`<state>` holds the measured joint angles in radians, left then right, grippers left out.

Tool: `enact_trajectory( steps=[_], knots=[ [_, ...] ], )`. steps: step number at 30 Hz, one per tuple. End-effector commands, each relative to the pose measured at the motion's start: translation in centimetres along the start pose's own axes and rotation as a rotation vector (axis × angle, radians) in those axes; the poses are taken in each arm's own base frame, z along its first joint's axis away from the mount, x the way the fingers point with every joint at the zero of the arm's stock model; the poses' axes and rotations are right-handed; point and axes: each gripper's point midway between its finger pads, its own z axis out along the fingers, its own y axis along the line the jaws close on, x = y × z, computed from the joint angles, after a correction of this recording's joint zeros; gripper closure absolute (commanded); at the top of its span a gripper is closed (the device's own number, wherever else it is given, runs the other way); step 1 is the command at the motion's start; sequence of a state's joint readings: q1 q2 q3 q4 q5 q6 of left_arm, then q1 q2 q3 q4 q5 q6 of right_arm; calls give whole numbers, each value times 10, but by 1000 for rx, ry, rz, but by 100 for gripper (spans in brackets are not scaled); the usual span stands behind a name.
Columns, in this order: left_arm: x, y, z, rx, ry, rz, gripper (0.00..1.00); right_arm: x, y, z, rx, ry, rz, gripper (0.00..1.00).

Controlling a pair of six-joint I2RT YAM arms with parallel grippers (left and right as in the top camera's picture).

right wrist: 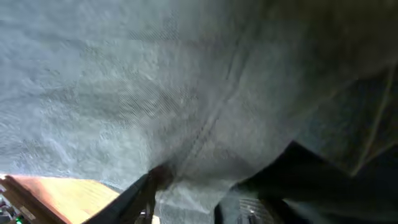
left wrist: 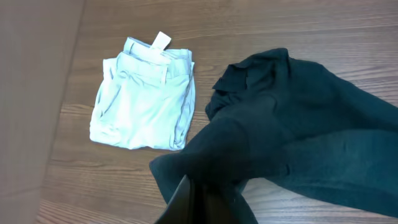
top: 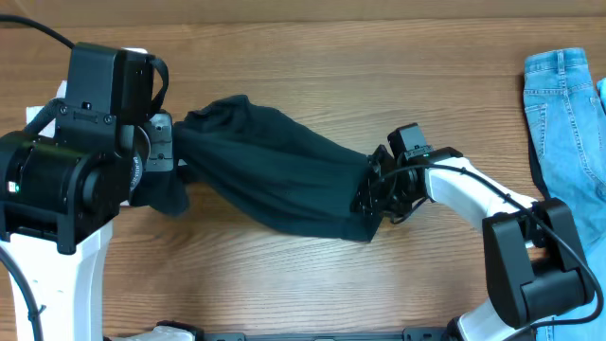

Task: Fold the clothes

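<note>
The T-shirt [right wrist: 124,74] fills my view (washed pale grey this close), a seam [right wrist: 214,106] running from 1 o'clock to 7. My finger [right wrist: 132,200] shows at 7 o'clock, wooden table [right wrist: 56,193] at 8.

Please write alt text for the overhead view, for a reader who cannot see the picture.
A dark T-shirt is stretched in a bunched band over a wooden table between two robot arms. The left gripper is shut on one end, and the right gripper is at the other end. Light blue jeans lie at the table's right edge.
</note>
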<state>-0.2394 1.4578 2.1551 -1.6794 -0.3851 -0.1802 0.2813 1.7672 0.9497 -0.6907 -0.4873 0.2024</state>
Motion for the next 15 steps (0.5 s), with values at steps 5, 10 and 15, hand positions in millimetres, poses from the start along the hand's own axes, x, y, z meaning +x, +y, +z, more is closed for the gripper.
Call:
enact_trajectory(
  steps=[5,10,15],
  knots=[
    [-3,4,-9,13,-33,-6,96,6,25,-2,-145,36,16,83],
    [-3,4,-9,13,-33,2,96,2,31,-23,-144,-3,27,96],
    [-3,4,-9,12,-34,17,96,-27,35,-101,-45,-222,-2,96]
  ],
)
